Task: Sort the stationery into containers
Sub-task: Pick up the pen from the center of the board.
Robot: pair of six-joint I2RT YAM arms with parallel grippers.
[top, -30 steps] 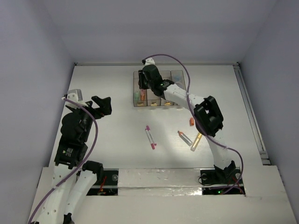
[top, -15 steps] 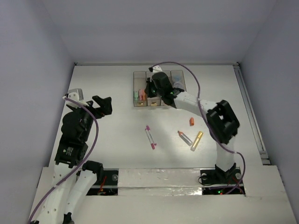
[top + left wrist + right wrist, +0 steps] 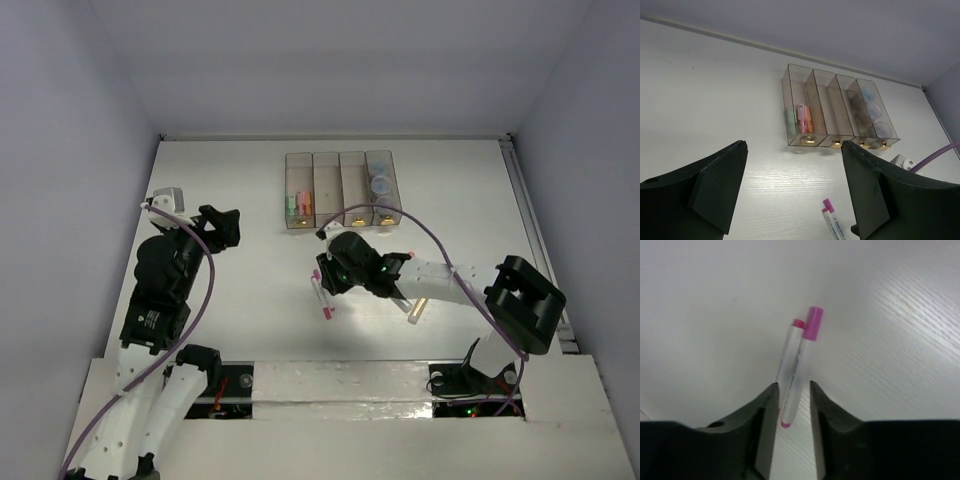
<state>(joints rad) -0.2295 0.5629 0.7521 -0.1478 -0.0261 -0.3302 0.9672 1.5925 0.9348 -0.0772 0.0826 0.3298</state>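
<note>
Two white-magenta markers [image 3: 322,297] lie side by side on the table, also in the right wrist view [image 3: 799,352] and the left wrist view [image 3: 832,221]. My right gripper [image 3: 324,280] is low over them, its jaws narrowly open [image 3: 793,390] above their far ends. The four joined bins [image 3: 341,160] stand at the back. The leftmost bin holds green, pink and orange sticks [image 3: 300,205]; the rightmost holds bluish-lidded jars [image 3: 380,184]. A gold marker [image 3: 419,309] shows beside my right arm. My left gripper [image 3: 217,226] is open and empty at the left.
A small orange stick [image 3: 410,256] peeks out behind my right forearm. The bins also show in the left wrist view [image 3: 840,85], far ahead of the open left fingers [image 3: 720,180]. Walls enclose the table on three sides.
My right gripper has left the bins and come toward the near side, down onto the two white-magenta markers. The left arm has barely shifted.
</note>
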